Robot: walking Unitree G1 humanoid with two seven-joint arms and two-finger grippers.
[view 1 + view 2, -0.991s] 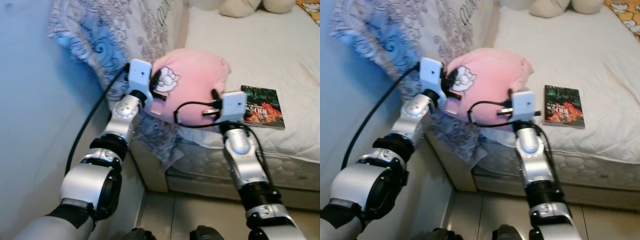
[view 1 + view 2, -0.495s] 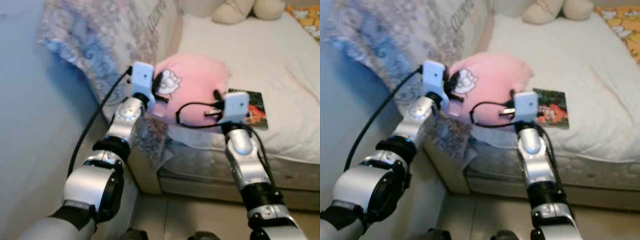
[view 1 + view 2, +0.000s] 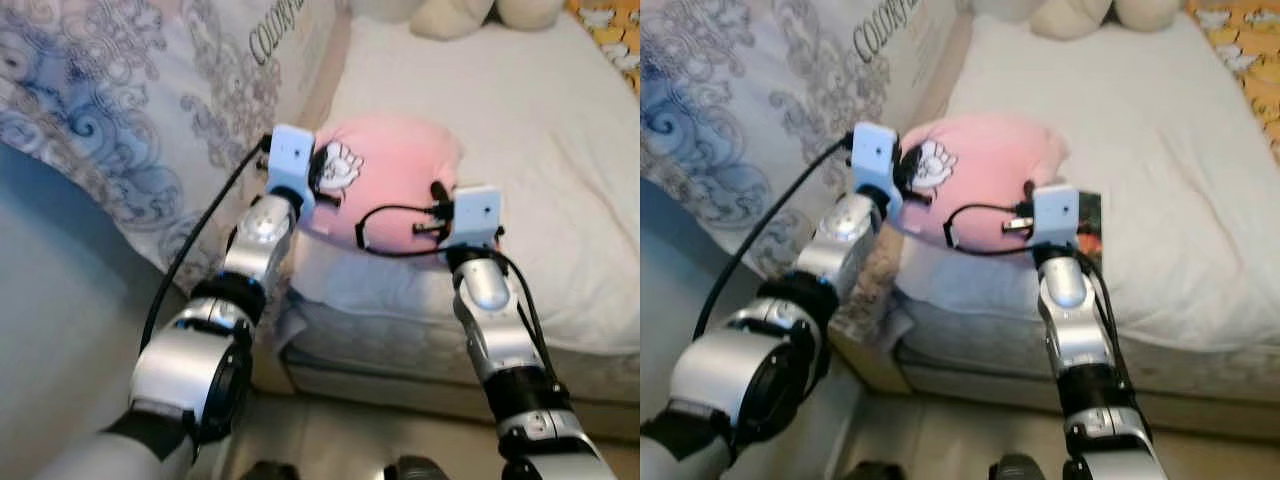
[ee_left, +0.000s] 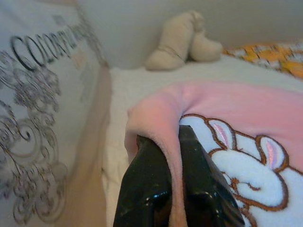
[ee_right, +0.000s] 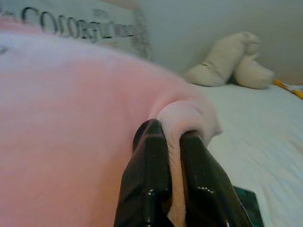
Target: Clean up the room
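Both jaws pinching soft pink rabbit-print pillow (image 3: 395, 180), left gripper (image 4: 176, 142), right gripper (image 5: 171, 137), now hiding book, "COLORFUL" quilt (image 3: 150, 110) upper left

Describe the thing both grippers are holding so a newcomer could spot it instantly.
Start at the white bed. Above its near edge, the left gripper and right gripper each pinch one side of a plump pink pillow. Unlike the beige plush toy at the far end, it carries a white bunny patch.

The pillow (image 3: 395, 180) is pink with a white rabbit picture — the bed (image 3: 540, 120) is white, the blanket (image 3: 130, 110) grey-blue swirls.
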